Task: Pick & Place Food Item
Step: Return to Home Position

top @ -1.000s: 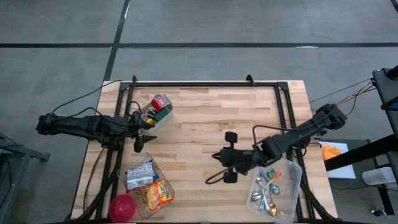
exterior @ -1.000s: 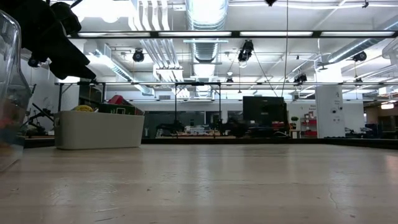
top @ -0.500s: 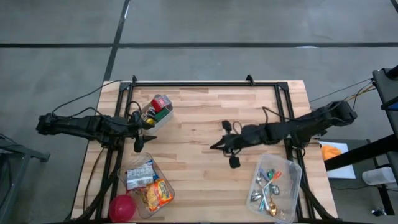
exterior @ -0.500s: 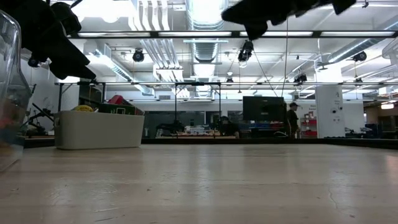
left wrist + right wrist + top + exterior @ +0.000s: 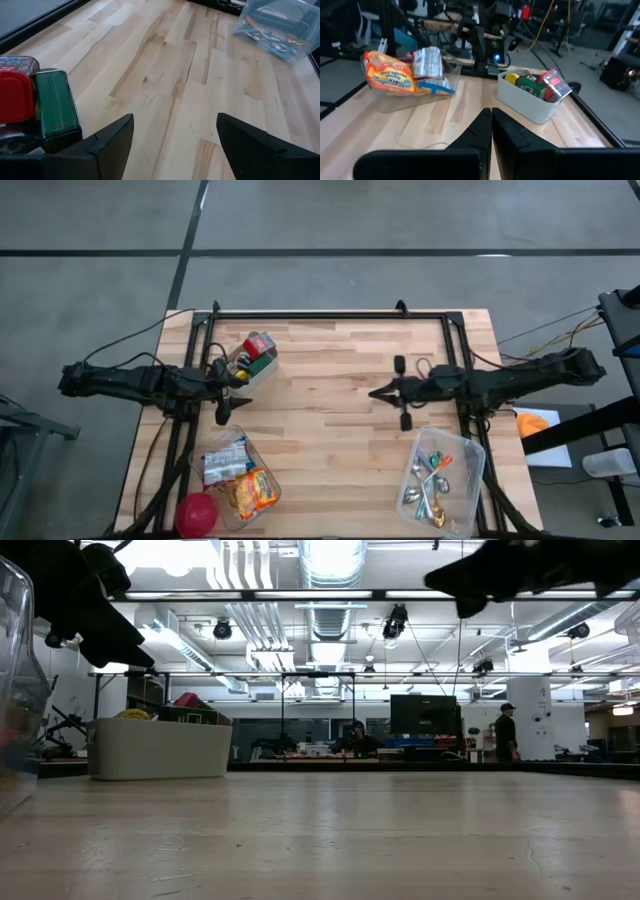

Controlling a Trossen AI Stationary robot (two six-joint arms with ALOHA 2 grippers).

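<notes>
My left gripper (image 5: 233,392) hangs open over the table's left side, beside a white bin (image 5: 252,361) that holds a green can (image 5: 55,107), a red-lidded item (image 5: 14,96) and other food packs. My right gripper (image 5: 375,392) is shut with nothing in it and points about level toward the table's left, above the bare wood right of centre. A clear tub (image 5: 236,476) with an orange snack packet (image 5: 390,75) and a silver packet rests on the near left. In the low view the right arm (image 5: 530,570) shows only at the top.
A clear tub of spoons and other utensils (image 5: 440,480) stands at the near right, just nearward of my right arm. A red ball-like thing (image 5: 197,513) lies at the near left corner. A black frame (image 5: 330,315) runs along the far edge. Bare wood fills the middle.
My right gripper has drawn back toward the table's right edge and a little toward the far edge, away from the spot beside the utensil tub. It has tipped up from slanting downward to nearly level and stayed shut.
</notes>
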